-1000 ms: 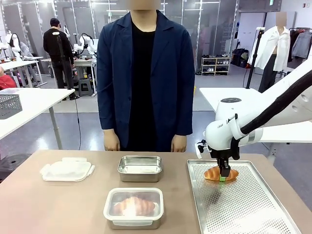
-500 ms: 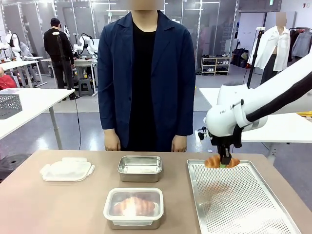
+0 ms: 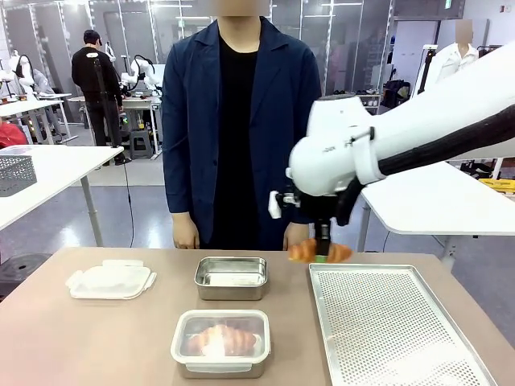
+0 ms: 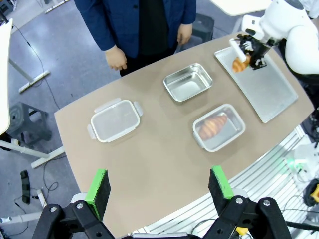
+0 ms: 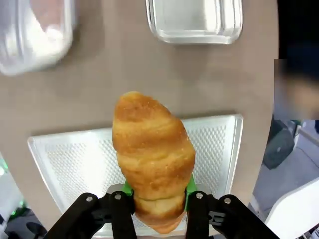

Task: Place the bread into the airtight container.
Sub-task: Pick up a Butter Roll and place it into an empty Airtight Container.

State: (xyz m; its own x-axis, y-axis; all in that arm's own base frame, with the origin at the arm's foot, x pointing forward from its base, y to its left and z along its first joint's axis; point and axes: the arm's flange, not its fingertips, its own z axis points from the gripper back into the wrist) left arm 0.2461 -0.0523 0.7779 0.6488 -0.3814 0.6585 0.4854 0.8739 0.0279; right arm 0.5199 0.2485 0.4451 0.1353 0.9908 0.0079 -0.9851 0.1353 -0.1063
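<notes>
Low in the left wrist view, the left gripper [image 4: 159, 183] hangs high over the table [image 4: 149, 154], fingers wide and empty. Two metal boxes sit centre frame: the near container [image 3: 183, 347] lidded over the first croissant [image 3: 221, 339], the far container [image 3: 231, 278] open. One loose lid [image 3: 111, 281] lies left, one tray [image 3: 402, 338] right. Over the tray's far left corner, the right gripper [image 3: 322, 257] points down, clamping the second croissant [image 3: 304, 252] aloft.

A brown table [image 3: 96, 338] carries four things. An open steel container [image 3: 232, 277] sits near the middle. A white clip-on lid [image 3: 110, 281] lies flat to the robot's left of it. A lidded container [image 3: 220, 342] stands just nearer the robot. A perforated metal tray [image 3: 394, 330] lies to its right.
</notes>
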